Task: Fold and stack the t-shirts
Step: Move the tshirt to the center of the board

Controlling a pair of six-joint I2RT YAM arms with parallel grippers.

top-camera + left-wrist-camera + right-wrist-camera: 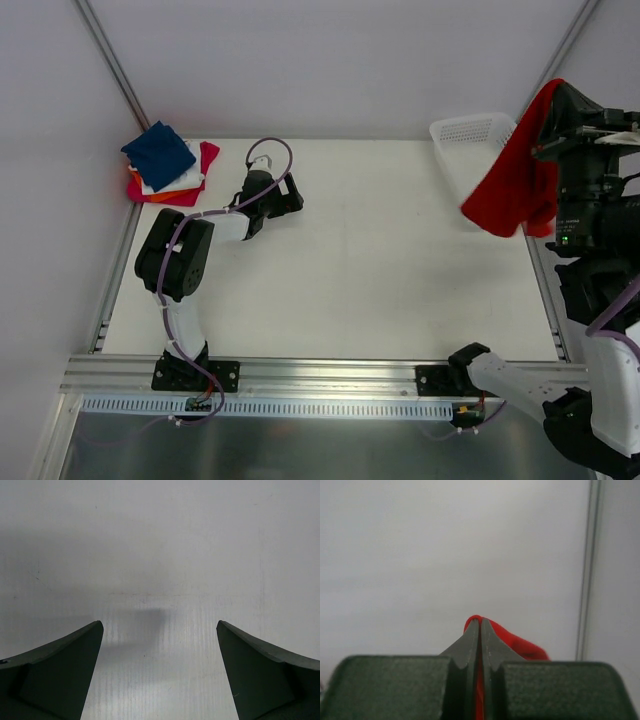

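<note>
The jaws of the right gripper [479, 623] are pressed together on a pinch of the red t-shirt [510, 185], with a fold of red cloth bulging out just past the tips. From that pinch the shirt hangs freely, its long axis running down from the jaws. In the top view it sits high over the far right corner of the table [380, 290] and partly covers the white mesh basket [468, 130].

The left gripper [160, 625] has its jaws wide apart and holds nothing, with only bare tabletop between its fingers. It rests low at the far left, near the stack of folded t-shirts [165, 165], where navy lies on top and white, orange and magenta edges show beneath.

So the shirt lies at the right arm's side, well apart from the left gripper, with the open middle of the table between them. The next move likely turns on that gap: the right arm would need to carry the hanging cloth inward and lower it flat, and only then does the left gripper come within reach of a free edge.
</note>
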